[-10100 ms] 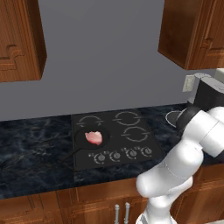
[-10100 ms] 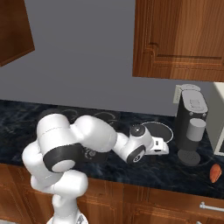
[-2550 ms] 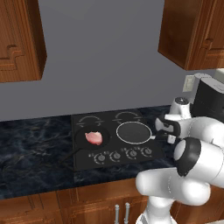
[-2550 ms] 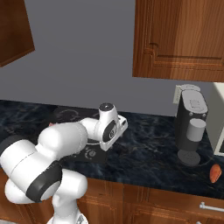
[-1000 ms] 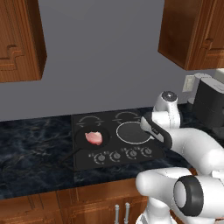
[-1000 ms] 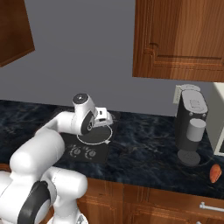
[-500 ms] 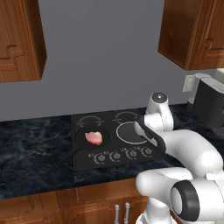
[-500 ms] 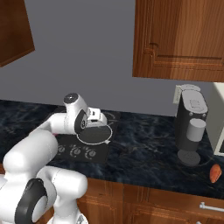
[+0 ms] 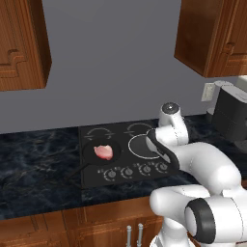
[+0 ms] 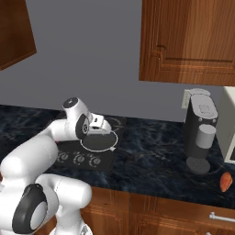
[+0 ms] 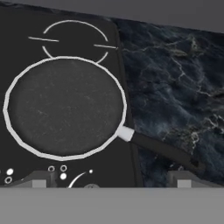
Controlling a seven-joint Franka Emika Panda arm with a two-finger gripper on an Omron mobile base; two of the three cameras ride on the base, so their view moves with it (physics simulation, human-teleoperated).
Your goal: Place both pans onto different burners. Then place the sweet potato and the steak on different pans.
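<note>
Steak (image 9: 103,152) on black pan (image 9: 98,154); no legible lettering

I see my white arm rise from the base, bend at the elbow and reach forward over the cooktop (image 9: 120,166). The wrist is turned down toward it. My gripper (image 10: 102,125) hangs above the right side of the cooktop, its jaws spread wide apart, and it holds nothing between them.
</note>
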